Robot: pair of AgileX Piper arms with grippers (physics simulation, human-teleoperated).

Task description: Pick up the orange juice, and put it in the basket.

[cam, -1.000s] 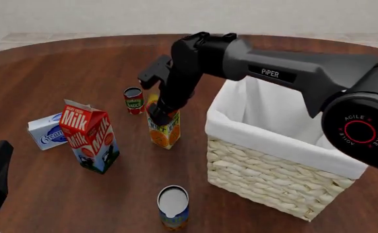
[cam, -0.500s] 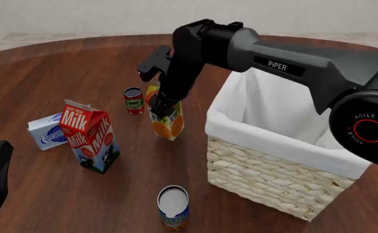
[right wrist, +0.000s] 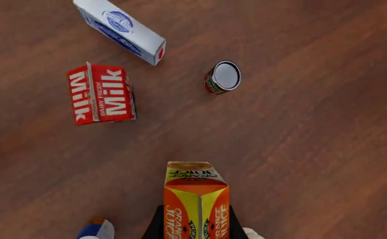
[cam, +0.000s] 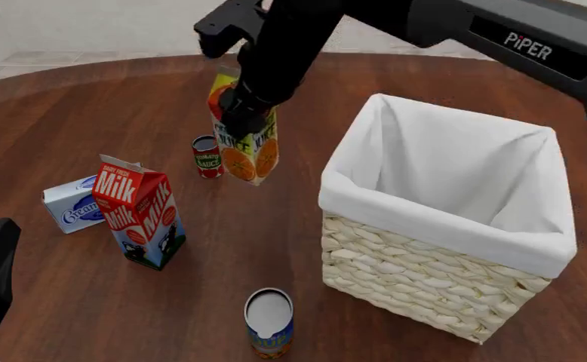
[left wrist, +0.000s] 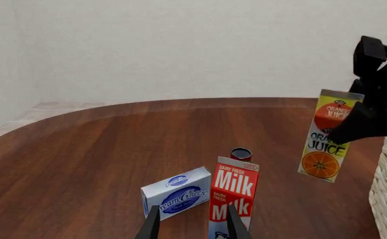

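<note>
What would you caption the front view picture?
Right gripper lifts the orange juice clear of the table, beside the basket.

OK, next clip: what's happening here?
The right gripper has its jaws shut on the orange juice and holds it in the air above the table, beside the basket, not yet over it. The left gripper is open and idle near the milk carton. The cans and cream cheese box are untouched.
</note>
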